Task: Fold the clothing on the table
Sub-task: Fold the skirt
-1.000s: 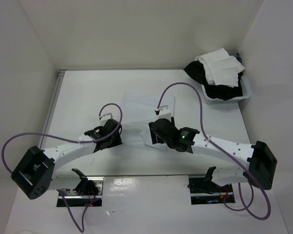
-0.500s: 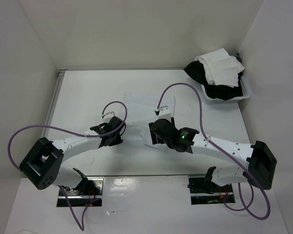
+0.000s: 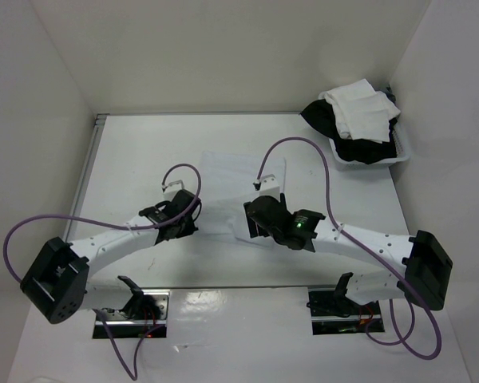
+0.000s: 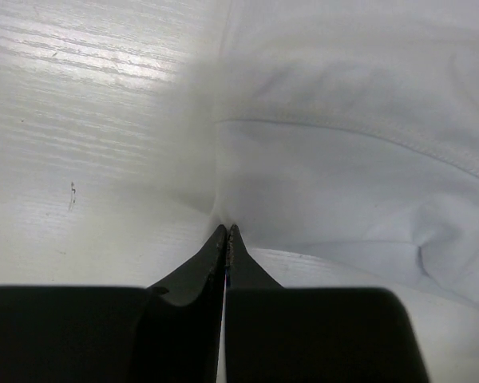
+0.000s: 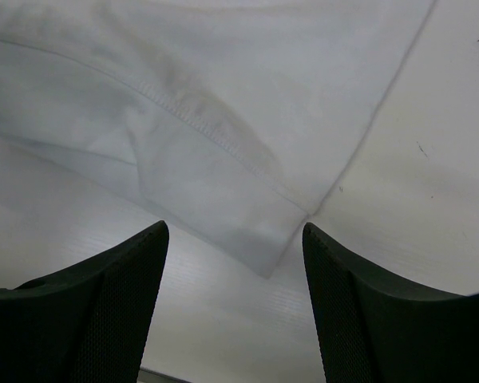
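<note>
The clothing (image 3: 235, 177) is a thin white garment lying flat in the middle of the table (image 3: 144, 159). My left gripper (image 3: 191, 219) sits low at its near left edge. In the left wrist view the jaws of the left gripper (image 4: 226, 230) are pressed together, and the clothing (image 4: 343, 120) puckers into their tips. My right gripper (image 3: 254, 223) hovers over the near right corner. In the right wrist view the right gripper (image 5: 234, 229) stands open, and the hemmed corner of the clothing (image 5: 184, 96) lies between the fingers, untouched.
A white bin (image 3: 404, 148) at the back right holds a heap of black and white garments (image 3: 355, 120). White walls close in the table on three sides. A grey metal strip (image 3: 88, 171) runs along the left edge. Purple cables loop above both arms.
The left gripper's jaws have closed on the near left edge of the clothing, after a small nudge towards it. The right arm has stayed still and open.
</note>
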Robot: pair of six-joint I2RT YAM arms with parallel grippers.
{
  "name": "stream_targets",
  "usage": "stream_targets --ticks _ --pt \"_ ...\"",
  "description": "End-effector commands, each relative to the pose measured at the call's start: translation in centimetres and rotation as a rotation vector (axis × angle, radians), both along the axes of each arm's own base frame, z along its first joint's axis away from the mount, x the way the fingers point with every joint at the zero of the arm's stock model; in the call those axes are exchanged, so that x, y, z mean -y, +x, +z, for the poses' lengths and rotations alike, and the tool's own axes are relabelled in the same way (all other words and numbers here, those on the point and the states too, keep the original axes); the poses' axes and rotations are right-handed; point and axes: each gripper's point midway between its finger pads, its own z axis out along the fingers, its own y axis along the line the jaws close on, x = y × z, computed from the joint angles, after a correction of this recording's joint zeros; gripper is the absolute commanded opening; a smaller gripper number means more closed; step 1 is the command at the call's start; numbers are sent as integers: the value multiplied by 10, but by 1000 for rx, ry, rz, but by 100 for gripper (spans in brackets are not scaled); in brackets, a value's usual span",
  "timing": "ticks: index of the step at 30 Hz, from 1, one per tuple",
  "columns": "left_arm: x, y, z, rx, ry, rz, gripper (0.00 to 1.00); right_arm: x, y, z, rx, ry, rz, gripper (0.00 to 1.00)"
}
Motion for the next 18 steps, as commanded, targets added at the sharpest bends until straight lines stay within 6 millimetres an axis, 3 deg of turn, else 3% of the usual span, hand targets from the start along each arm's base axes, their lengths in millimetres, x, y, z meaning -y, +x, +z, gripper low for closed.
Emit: stream_targets --ticks 1,8,18 --pt "-4 -2 13 16 4 2 0 -5 3 10 36 48 -14 73" --pt "-9 -11 5 -12 12 -3 0 -7 -1 8 14 61 -16 73" --pt "-3 -19 -4 -38 -17 -46 0 -2 -8 -43 -146 47 -137 75"
